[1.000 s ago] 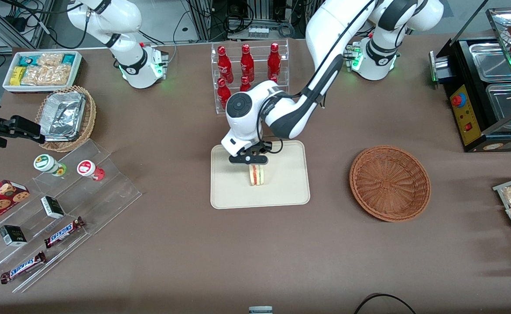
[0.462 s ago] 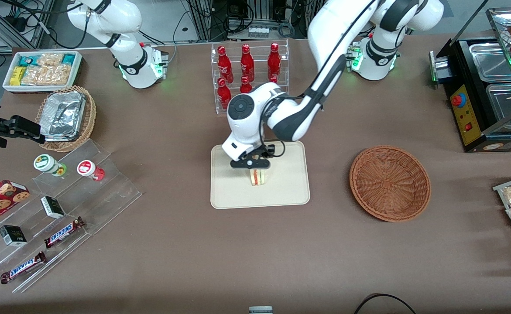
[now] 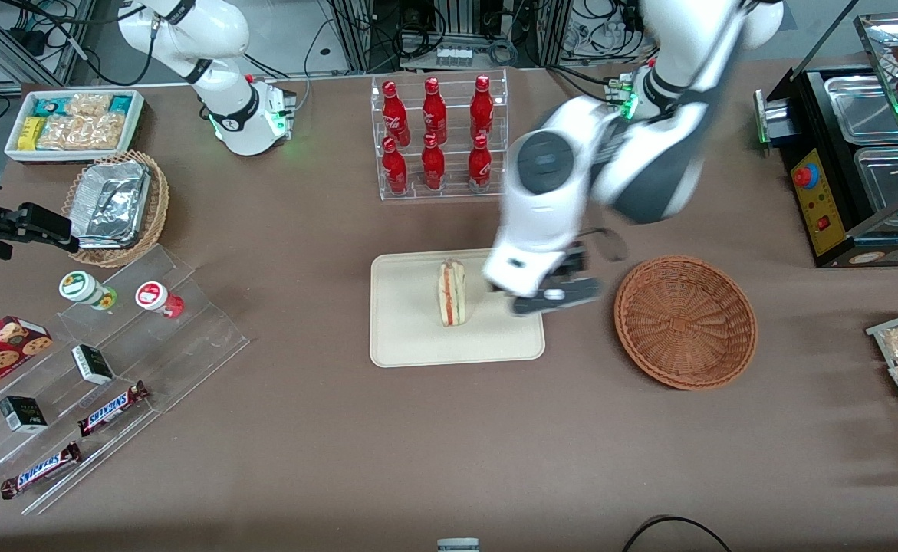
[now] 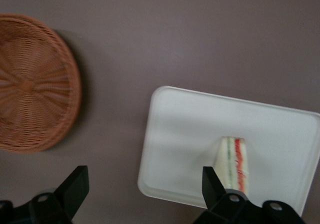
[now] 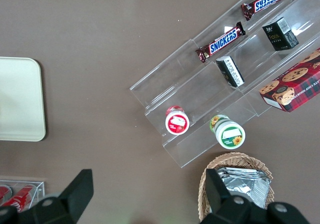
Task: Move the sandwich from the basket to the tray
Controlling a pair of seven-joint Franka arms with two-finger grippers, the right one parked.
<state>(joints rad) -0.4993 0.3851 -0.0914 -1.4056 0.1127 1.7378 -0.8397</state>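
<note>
The sandwich (image 3: 452,293) stands on edge in the middle of the cream tray (image 3: 410,341), its pink and green filling facing up. My gripper (image 3: 557,297) hangs open and empty above the tray's edge on the working arm's side, between the sandwich and the reddish-brown wicker basket (image 3: 685,322). Nothing lies in the basket. The left wrist view shows the basket (image 4: 30,83), the tray (image 4: 190,134) and the sandwich (image 4: 234,161). There the gripper (image 4: 142,180) has its black fingers (image 4: 76,184) spread wide over the tray's corner and the table.
A clear rack of red bottles (image 3: 437,138) stands farther from the front camera than the tray. A black food warmer (image 3: 863,161) sits at the working arm's end. Toward the parked arm's end are an acrylic stepped display (image 3: 111,360) with snacks and a foil-lined basket (image 3: 115,205).
The gripper has let go of the sandwich, risen, and swung toward the basket. The sandwich stays standing on the tray.
</note>
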